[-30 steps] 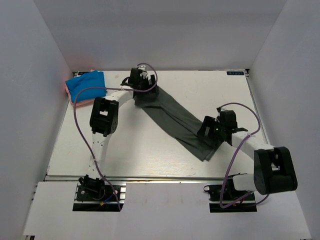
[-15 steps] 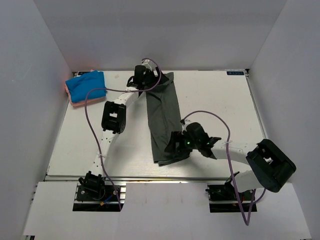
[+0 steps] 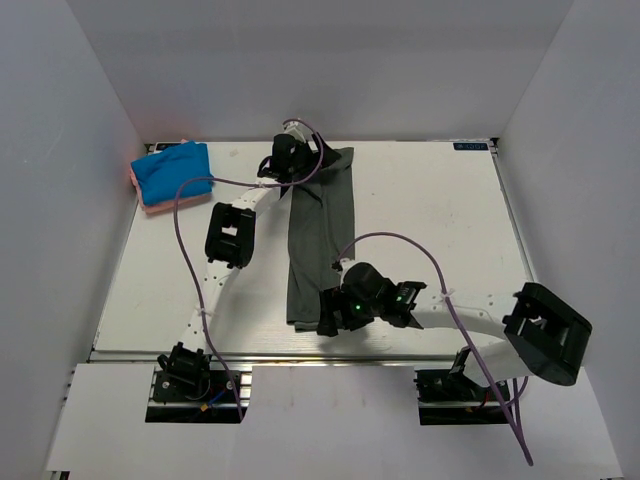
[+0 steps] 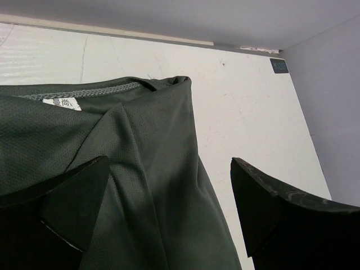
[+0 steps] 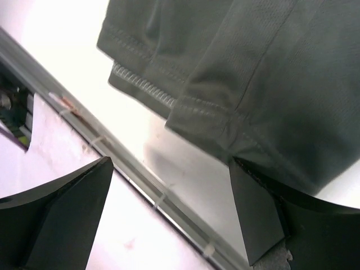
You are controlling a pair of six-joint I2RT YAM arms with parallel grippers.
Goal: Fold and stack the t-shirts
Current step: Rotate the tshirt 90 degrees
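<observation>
Mid-table on the white table (image 3: 430,220), a large dark grey-green cloth t-shirt (image 3: 318,235) lies folded into a long narrow strip. It runs from the far edge almost to the near edge, slightly left of centre. Left gripper (image 3: 290,160) is at the strip's far end, jaws wide apart, nothing pinched. In its wrist view one finger (image 4: 56,219) sits over the cloth and the other over bare table to the right. Small white neck label (image 4: 62,103) shows at the collar, beyond the finger over the cloth. Right gripper (image 3: 333,312) is at the strip's near end, jaws also wide apart, not clamped on anything. The stitched hem (image 5: 143,84) shows in layers between its fingers, close to the near table edge. Can't tell if either gripper touches the cloth. Bright blue folded tee (image 3: 175,172) sits in the far-left corner on top of a salmon-pink folded tee (image 3: 152,209), whose edge pokes out underneath. Both are well apart from the grey-green one.
</observation>
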